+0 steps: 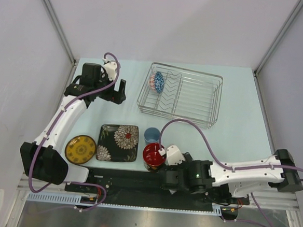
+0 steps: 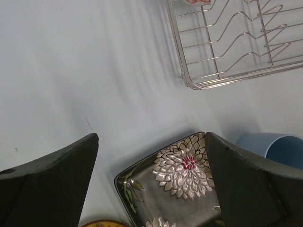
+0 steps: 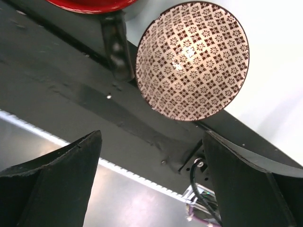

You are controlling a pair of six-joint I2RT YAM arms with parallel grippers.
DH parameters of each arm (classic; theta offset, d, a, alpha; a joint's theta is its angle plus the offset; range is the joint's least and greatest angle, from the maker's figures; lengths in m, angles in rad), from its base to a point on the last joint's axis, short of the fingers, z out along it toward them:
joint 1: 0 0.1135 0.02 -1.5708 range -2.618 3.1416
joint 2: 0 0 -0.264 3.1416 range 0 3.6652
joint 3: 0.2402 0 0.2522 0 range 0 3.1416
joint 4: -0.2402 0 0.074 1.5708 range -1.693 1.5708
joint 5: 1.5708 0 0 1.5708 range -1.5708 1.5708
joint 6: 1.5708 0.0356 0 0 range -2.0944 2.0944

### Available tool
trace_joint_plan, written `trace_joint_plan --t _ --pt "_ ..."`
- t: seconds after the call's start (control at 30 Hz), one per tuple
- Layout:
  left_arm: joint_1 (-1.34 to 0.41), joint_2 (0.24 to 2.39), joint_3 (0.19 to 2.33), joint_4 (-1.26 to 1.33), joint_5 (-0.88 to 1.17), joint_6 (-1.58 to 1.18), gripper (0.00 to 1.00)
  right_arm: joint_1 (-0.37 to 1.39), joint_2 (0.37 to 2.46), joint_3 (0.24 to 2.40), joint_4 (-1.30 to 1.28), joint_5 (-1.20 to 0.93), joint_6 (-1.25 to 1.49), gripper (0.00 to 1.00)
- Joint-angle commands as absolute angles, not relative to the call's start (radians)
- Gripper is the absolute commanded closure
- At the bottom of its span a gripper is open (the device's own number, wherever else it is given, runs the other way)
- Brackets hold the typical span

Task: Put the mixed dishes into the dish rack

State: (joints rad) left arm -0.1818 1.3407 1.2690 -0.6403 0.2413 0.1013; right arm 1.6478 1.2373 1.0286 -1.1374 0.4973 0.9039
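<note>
Two arms in shot; how do they sit? — the operator asks.

Me: My left arm [image 1: 63, 117] climbs from the lower left of the overhead view to the upper left, then turns right. My left gripper [image 2: 151, 137] hangs over the table [image 1: 233, 135] just left of the dish rack [image 1: 181, 95], its fingers spread wide with nothing between them. My right arm [image 1: 241, 171] lies low across the bottom right. My right gripper [image 3: 152, 135] is just as wide and empty, over the black strip [image 3: 71, 94] at the near edge.

Operator: What does one camera catch that another misses?

Me: Only my right wrist camera shows the pink bowl [image 3: 191, 61]; from overhead my own arm covers it. It fills the upper middle of that frame, just beside the mug [image 3: 90, 4] and its black handle. Overhead shows the blue bowl [image 1: 157, 83] standing on edge among the prongs at the rack's left end. My left wrist view catches only a corner of the rack, upper right.

Operator: And the dishes themselves?

Me: The pink bowl is round and cream, with a brown lattice of tiny flowers and a dark rim. Overhead, the mug, red inside, sits bottom centre with the blue cup [image 1: 151, 135] just above it. The square plate [image 1: 118, 142], black with pale flowers, lies to their left, and the yellow plate [image 1: 80, 149] is just beside it, further left. Those four are on the table, outside the rack.
</note>
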Motion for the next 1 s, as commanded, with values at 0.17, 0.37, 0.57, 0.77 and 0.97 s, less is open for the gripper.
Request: trace_joint_plan --t 0.17,0.37,0.57,0.77,0.97 --pt "-0.176 1.313 1.327 -0.647 0.265 0.084 0.0 1.517 1.301 0.924 -0.985 0.469 0.818 0.08" --pt "-0.176 1.315 1.341 -0.658 0.264 0.09 0.0 1.413 1.292 0.865 -0.876 0.413 0.744 0.1" --pt "-0.176 1.318 1.348 -0.661 0.262 0.092 0.0 1.37 1.321 0.845 -0.851 0.394 0.729 0.12" --pt "-0.176 1.319 1.347 -0.661 0.27 0.086 0.0 1.304 1.312 0.844 -0.864 0.41 0.749 0.14" --pt "-0.176 1.316 1.341 -0.657 0.273 0.087 0.0 1.213 1.307 0.844 -0.844 0.4 0.729 0.15"
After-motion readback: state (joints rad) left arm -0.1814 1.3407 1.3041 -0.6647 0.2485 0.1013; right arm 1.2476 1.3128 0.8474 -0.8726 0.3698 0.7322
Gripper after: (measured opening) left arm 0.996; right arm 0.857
